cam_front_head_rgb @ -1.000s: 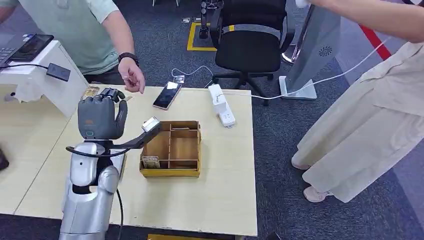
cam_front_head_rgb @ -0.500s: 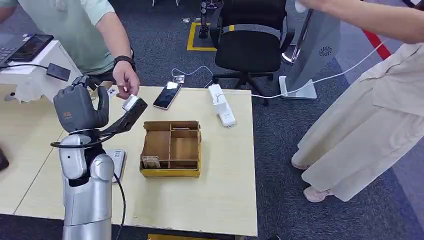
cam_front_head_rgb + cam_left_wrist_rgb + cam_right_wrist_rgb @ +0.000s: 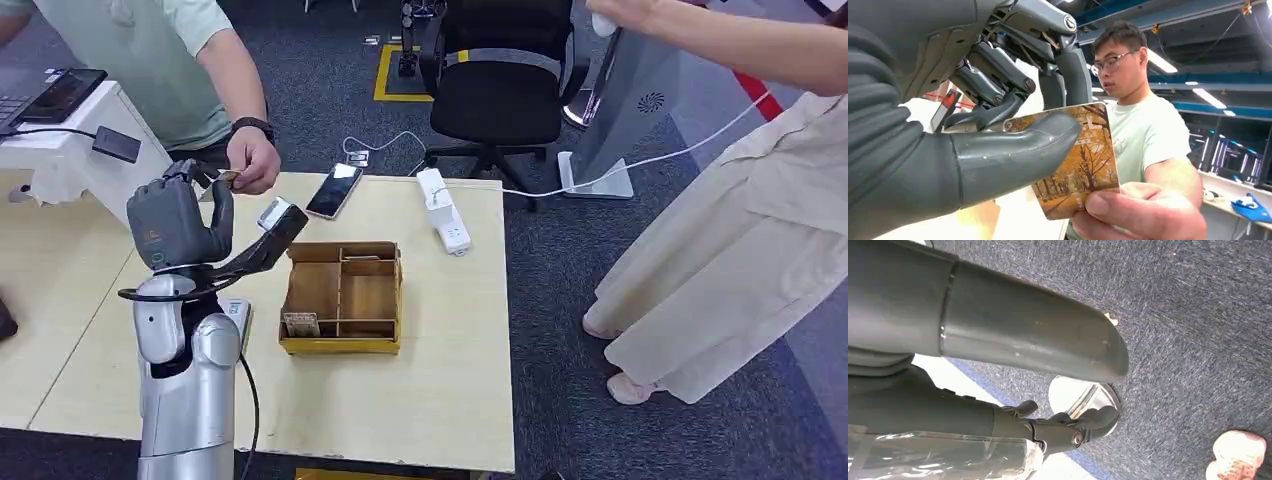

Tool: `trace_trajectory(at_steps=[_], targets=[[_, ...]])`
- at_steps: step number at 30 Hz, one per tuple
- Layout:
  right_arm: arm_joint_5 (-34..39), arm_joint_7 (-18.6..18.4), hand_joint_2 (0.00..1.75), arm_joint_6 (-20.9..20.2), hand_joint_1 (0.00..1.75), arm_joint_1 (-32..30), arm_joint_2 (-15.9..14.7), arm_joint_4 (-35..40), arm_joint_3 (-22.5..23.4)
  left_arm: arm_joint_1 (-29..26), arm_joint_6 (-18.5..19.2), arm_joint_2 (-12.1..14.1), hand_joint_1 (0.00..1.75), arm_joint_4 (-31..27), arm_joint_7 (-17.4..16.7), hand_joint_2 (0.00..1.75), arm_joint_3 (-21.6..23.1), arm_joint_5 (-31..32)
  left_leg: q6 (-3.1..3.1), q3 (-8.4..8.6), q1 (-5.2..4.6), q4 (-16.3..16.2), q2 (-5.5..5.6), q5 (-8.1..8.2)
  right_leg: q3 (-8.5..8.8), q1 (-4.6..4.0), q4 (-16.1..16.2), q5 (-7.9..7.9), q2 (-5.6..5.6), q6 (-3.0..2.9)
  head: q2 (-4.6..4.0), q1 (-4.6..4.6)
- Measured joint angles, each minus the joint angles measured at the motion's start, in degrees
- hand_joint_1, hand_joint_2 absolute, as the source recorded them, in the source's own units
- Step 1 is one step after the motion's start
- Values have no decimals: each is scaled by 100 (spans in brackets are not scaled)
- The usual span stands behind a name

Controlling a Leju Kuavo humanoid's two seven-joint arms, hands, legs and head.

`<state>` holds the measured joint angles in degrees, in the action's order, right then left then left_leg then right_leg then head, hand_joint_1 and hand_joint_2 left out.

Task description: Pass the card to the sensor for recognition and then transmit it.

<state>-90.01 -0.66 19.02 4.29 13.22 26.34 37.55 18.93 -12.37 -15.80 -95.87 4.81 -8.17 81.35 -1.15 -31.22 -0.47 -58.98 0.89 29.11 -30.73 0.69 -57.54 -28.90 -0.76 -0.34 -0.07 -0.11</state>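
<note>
My left hand (image 3: 182,222) is raised over the table's far left corner. It pinches a card (image 3: 1083,160) printed with autumn trees between its thumb (image 3: 1013,150) and fingers. In the head view the card (image 3: 228,177) pokes out past my fingers toward a person in a green shirt. That person's hand (image 3: 254,162) grips the card's free corner, seen close in the left wrist view (image 3: 1133,212). A white flat reader (image 3: 238,313) lies on the table, partly hidden behind my left arm. My right hand (image 3: 1013,340) hangs over the carpet, holding nothing, fingers apart.
A wooden divided box (image 3: 343,298) stands mid-table. A phone (image 3: 334,190) and a white power strip (image 3: 444,212) lie at the far edge. A black office chair (image 3: 500,80) stands beyond. A second person in beige (image 3: 720,250) stands at the right, one arm stretched over a grey stand (image 3: 620,110).
My left hand rose a little, staying near the person in green. That person's hand has taken hold of the card's free end.
</note>
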Motion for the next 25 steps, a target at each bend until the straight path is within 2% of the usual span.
trace_trajectory(at_steps=[11, 12, 13, 22, 23, 25], targets=[[0, 4, 0, -2, 0, -2, 0, 24, 20, -42, -9, 2, 171, 57, 74, 175, 0, 55, 0, 0, 0, 0, 0, 0, -1, 0, 0, 0, 0, 0, 0, 2], [0, 7, 0, -2, 0, -2, 0, 24, 22, -47, -9, 2, 96, 57, 74, 175, 0, 57, 0, 0, 0, 0, 0, 0, -1, 0, 0, 0, 0, 0, 0, 2], [0, 7, 0, 0, 0, -2, 0, 24, 24, -51, -11, 2, 2, 57, 74, 175, 0, 57, 0, 0, 0, 0, 0, 0, -1, 0, 0, 0, 0, 0, 0, 2], [0, 4, 0, 0, 0, -4, 0, 33, 24, -53, -50, -2, 0, 57, 90, 175, 0, -28, 0, 1, 0, 0, 0, 0, -1, 0, 0, 0, 0, 0, 0, 2], [0, 4, 0, 0, 0, -5, 0, 39, 24, -53, -65, -2, 0, 57, 92, 0, 0, -28, 0, 1, 0, 0, 0, 0, 0, 0, 0, 0, 0, 0, 0, 2], [0, 4, 0, 0, 0, -5, 0, 42, 24, -53, -92, -2, 0, 57, 92, 0, 0, -18, 0, 1, 0, 0, 0, 0, 0, 0, 0, 0, 0, 0, 0, 2]])
